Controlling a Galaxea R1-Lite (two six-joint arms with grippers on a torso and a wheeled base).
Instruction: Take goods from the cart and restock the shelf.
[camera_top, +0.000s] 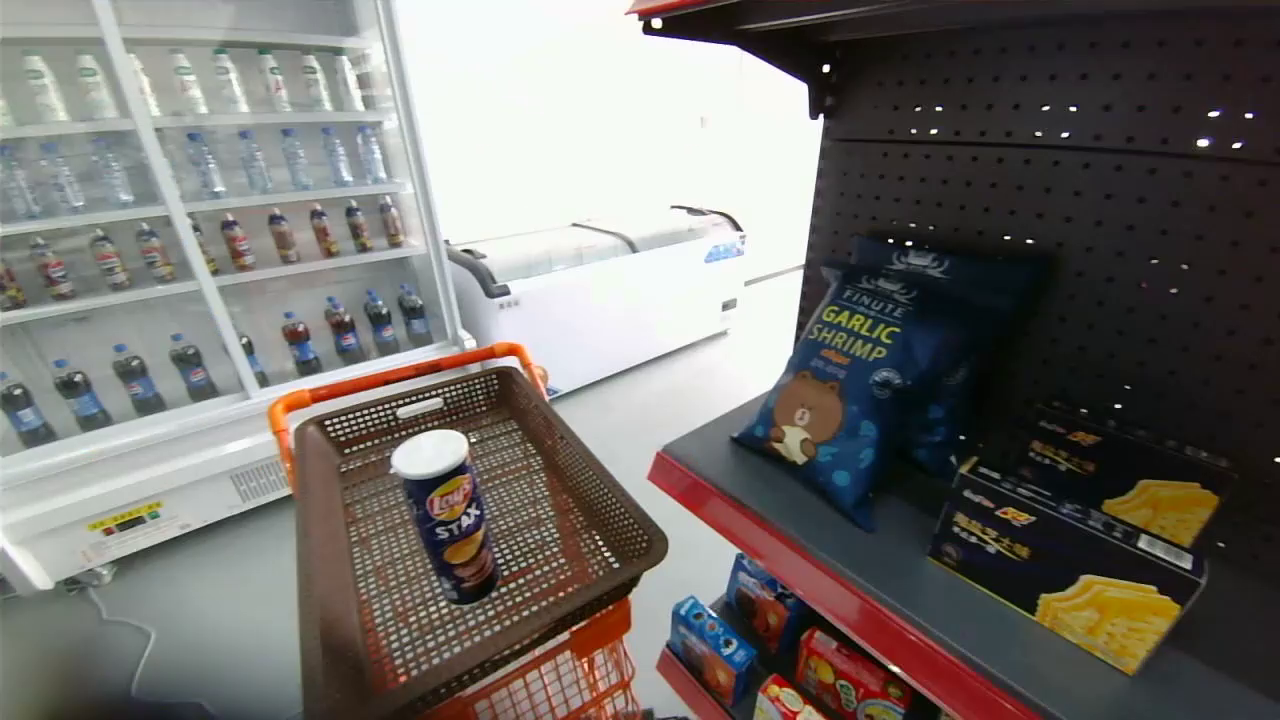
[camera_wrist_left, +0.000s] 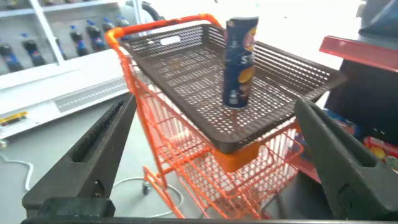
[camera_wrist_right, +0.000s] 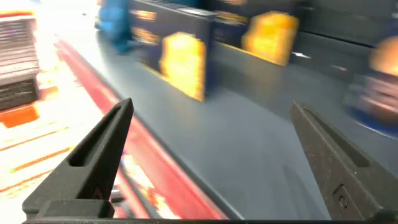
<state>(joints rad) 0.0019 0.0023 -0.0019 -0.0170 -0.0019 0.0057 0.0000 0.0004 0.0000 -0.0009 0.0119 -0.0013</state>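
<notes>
The chip can (camera_wrist_left: 240, 62) stands upright in the cart basket (camera_wrist_left: 174, 68), dead ahead of the released left gripper (camera_wrist_left: 212, 109) (probably the nearer one); the right gripper (camera_wrist_right: 211, 106), also released, faces the shelf (camera_wrist_right: 249, 143).

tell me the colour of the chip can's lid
White lid on a dark blue chip can; head view shows it best.

the right gripper (camera_wrist_right: 211, 106) hangs near the grey shelf (camera_wrist_right: 261, 155), jaws spread wide. dark boxes (camera_wrist_right: 174, 43) with yellow pictures stand farther in on it.

Can (camera_top: 447, 515) in basket (camera_top: 572, 497) — shelf (camera_top: 905, 575) rightward.
</notes>
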